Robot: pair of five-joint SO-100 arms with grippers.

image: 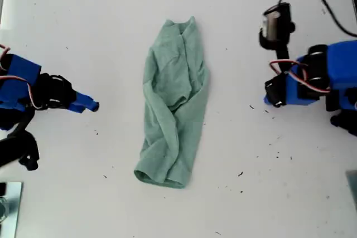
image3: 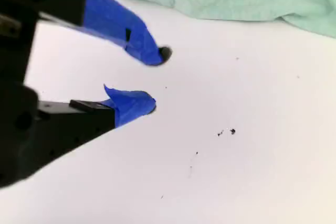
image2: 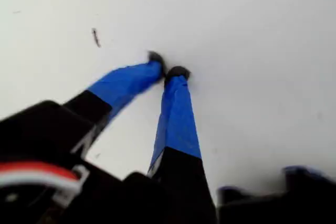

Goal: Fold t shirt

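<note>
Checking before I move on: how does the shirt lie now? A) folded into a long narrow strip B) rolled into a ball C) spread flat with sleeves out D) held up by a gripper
A: the shirt lies as a long narrow strip on the table, no gripper touching it.

Quick count: one t shirt (image: 173, 104), the only cloth on the one white bench (image: 111, 26). Two blue-and-black arms, so two grippers, my first gripper (image2: 168, 71) and my second gripper (image3: 157, 80), two jaws on each. One black cable (image: 326, 6) loops in at the exterior view's upper right.
</note>
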